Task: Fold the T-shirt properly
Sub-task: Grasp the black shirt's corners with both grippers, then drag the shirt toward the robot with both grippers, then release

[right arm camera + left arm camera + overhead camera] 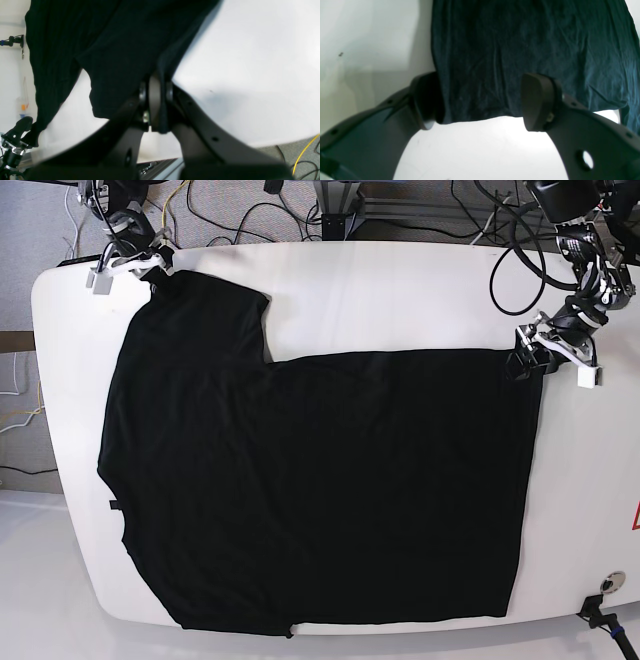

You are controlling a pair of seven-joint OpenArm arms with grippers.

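White tabletop [300,290] carries the black T-shirt [320,490], spread plain side up across most of it. At its far left sleeve, the right gripper [156,105] is clamped on cloth. Far right, the left gripper [480,102] straddles the hem corner, fingers spread wide.

the t-shirt [320,490] hides its printed side; only plain black shows.

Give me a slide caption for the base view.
Black T-shirt spread on the table; right gripper pinches a sleeve, left gripper open at a corner.
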